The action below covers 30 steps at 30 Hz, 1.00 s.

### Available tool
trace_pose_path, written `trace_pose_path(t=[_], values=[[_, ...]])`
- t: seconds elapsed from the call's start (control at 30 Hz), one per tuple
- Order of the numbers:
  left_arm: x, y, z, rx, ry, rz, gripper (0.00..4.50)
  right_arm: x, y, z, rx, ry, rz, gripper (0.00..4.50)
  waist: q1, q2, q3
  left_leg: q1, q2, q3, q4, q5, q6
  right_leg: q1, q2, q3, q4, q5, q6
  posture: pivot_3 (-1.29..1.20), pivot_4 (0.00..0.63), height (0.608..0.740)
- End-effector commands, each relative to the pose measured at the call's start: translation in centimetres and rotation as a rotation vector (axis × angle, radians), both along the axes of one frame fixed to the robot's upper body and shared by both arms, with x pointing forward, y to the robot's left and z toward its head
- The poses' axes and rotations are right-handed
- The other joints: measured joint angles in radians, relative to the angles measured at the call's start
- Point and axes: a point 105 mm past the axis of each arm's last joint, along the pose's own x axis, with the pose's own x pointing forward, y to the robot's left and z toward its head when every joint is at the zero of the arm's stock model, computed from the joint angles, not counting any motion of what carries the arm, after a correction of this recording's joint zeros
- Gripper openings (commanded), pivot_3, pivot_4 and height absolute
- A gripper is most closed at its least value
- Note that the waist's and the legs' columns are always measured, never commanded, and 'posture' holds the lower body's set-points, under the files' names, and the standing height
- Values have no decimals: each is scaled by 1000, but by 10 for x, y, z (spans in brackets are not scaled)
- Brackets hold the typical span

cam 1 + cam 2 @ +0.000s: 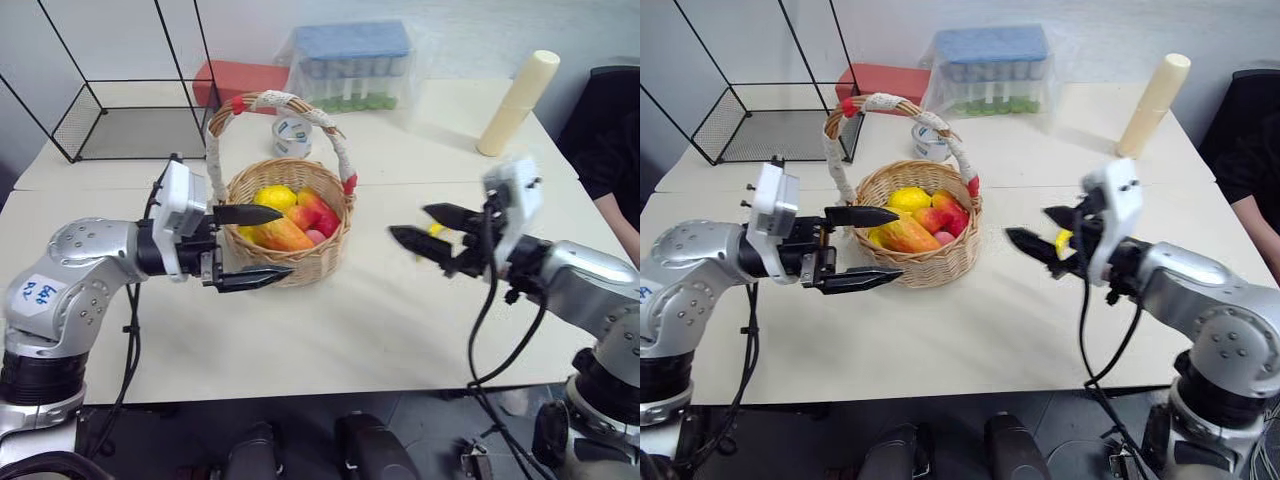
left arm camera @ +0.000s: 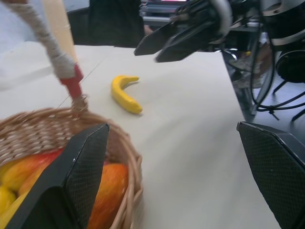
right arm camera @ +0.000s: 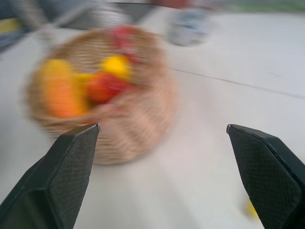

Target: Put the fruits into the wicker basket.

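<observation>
The wicker basket (image 1: 322, 262) stands mid-table with its cord-wrapped handle (image 1: 283, 99) arched over it. Inside lie a yellow fruit (image 1: 275, 197), an orange mango (image 1: 283, 236) and a red apple (image 1: 306, 215). My left gripper (image 1: 283, 242) is open at the basket's left side, one finger above the rim and the other in front of the wall, holding nothing. A yellow banana (image 2: 125, 93) lies on the table to the right of the basket. My right gripper (image 1: 408, 222) hovers open and empty in front of the banana, pointing toward the basket.
At the back of the table are a black wire cage (image 1: 120, 120), a red box (image 1: 240, 80), a clear box with a blue lid (image 1: 350, 65) and a tape roll (image 1: 292, 133). A cream cylinder (image 1: 515, 102) leans at back right. A person in dark clothing (image 1: 610, 130) sits at the right edge.
</observation>
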Motion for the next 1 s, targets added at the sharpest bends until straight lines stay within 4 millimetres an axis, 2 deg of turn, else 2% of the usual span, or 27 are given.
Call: trace_pose_path(t=[0.03, 0.27, 0.4, 0.5, 0.6, 0.7, 0.8, 1.0], values=[[-6, -14, 12, -12, -58, -83, 4500, 24, -51, -21, 62, 87, -332, 4404, 0, 0, 0, 0, 0, 0, 0, 0, 0, 0, 0, 0, 0, 0, 0, 0, 150, 740], [-8, -22, 19, -18, -90, -117, 4500, 66, -42, -47, 154, 179, -400, 4404, -5, 2, 1, 1, 1, 3, -1, 2, -2, -2, 3, 2, 3, 0, 0, 0, 150, 740], [-7, -20, 18, -19, -90, -101, 4500, 84, -36, -49, 180, 180, -396, 4404, -2, 2, 1, 1, 1, 3, 0, 2, -2, -2, 2, 2, 3, 0, 0, 0, 150, 740], [-7, -19, 16, -18, -90, -85, 4500, 98, -28, -54, 137, 180, -385, 4404, -1, 2, 1, 1, 0, 3, 0, 2, -2, -2, 2, 2, 3, 0, 0, 0, 150, 740], [-8, -19, 16, -23, -92, -78, 4500, 110, -24, -71, 73, 213, -391, 4404, -2, 2, 1, 1, 1, 3, 0, 2, -2, -2, 2, 2, 3, 0, 0, 0, 150, 740], [-8, -18, 17, -25, -96, -72, 4500, 116, -18, -82, 25, 225, -369, 3871, -3, 2, 1, 1, 1, 2, 0, 2, -2, -2, 2, 2, 3, 0, 0, 0, 150, 740], [-7, -17, 19, -26, -100, -62, 4500, 118, -14, -88, -9, 231, -346, 2872, -5, 2, 1, 1, 1, 2, 1, 2, -2, -2, 2, 2, 4, 0, 0, 0, 150, 740], [-6, -15, 20, -27, -101, -48, 4500, 112, -15, -83, -33, 197, -319, 789, -1, 2, 1, 1, 1, 2, 1, 2, -2, -1, 2, 2, 5, 0, 0, 0, 150, 740]])
